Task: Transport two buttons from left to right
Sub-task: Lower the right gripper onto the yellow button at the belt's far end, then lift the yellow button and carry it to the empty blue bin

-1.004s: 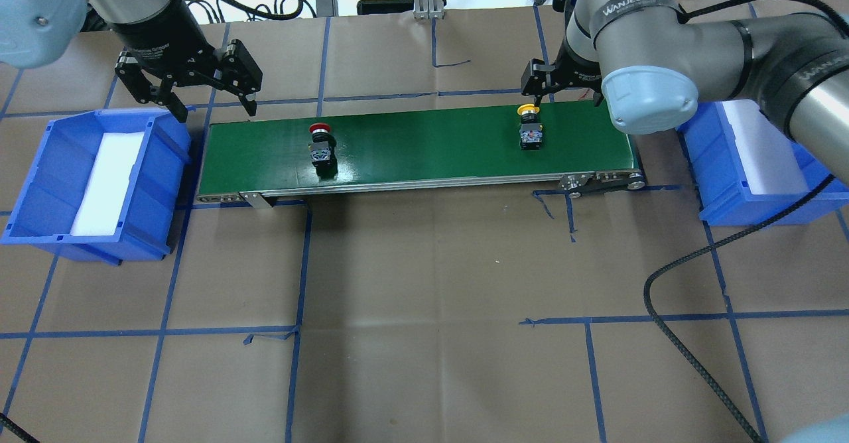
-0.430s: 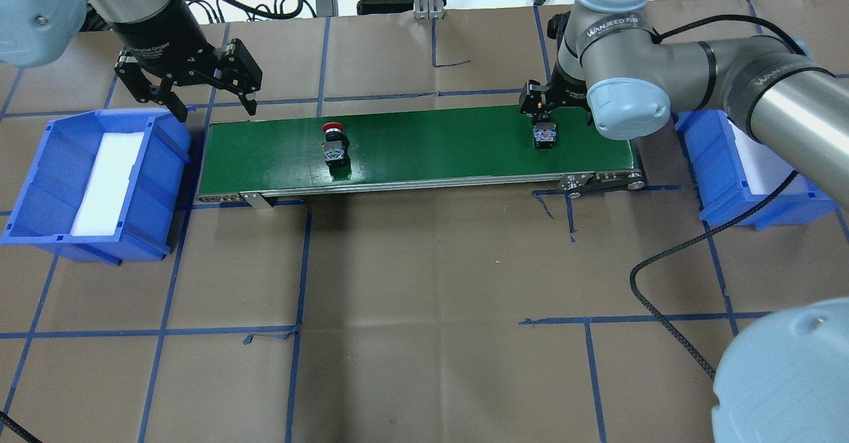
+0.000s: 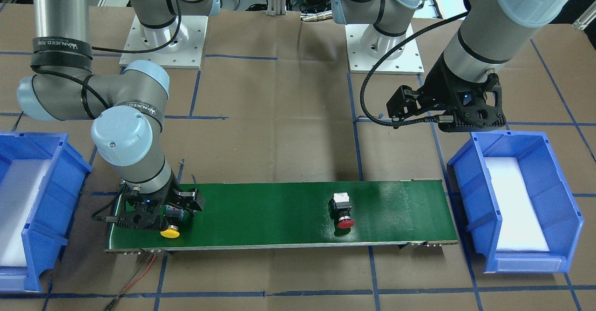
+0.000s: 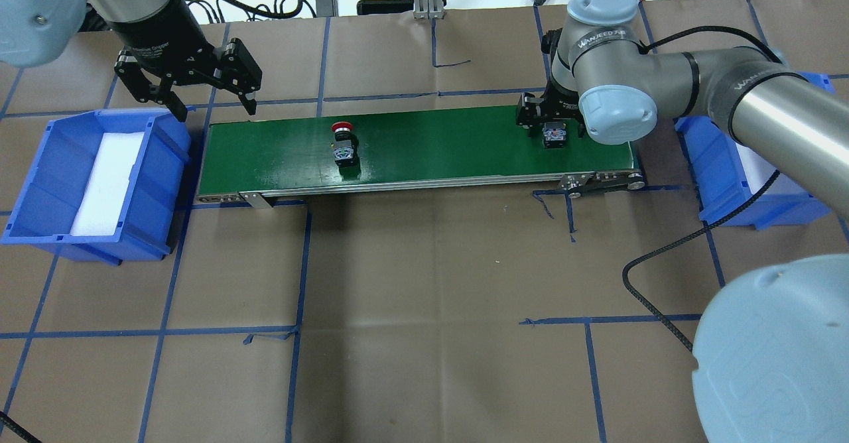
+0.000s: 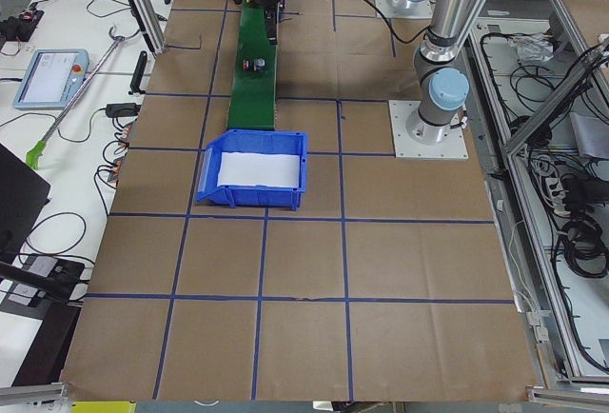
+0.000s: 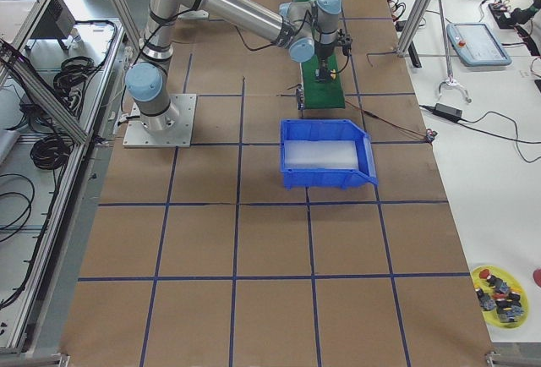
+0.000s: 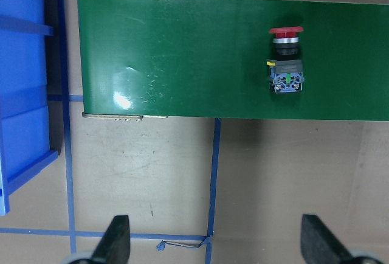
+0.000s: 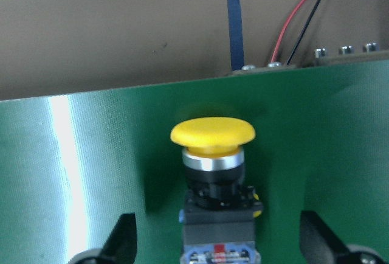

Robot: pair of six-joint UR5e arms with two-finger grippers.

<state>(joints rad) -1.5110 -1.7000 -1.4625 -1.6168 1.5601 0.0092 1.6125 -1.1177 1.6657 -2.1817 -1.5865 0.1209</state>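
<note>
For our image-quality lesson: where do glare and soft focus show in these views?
Right wrist view: a bright vertical glare streak on the green belt, left of the slightly soft yellow button. Left wrist view: a small glare spot left of the red button. Overhead view: a right arm joint looms large and soft-edged, bottom right.

Right wrist camera: close range, looking down, yellow button point(image 8: 213, 133) centred in the right gripper point(image 8: 219, 221). Left wrist camera: higher, red button point(image 7: 286, 57) ahead of the left gripper point(image 7: 216, 224). Overhead and front-facing cameras oppose each other across the conveyor belt point(image 4: 431, 144); both side cameras view it lengthwise, from a distance.
</note>
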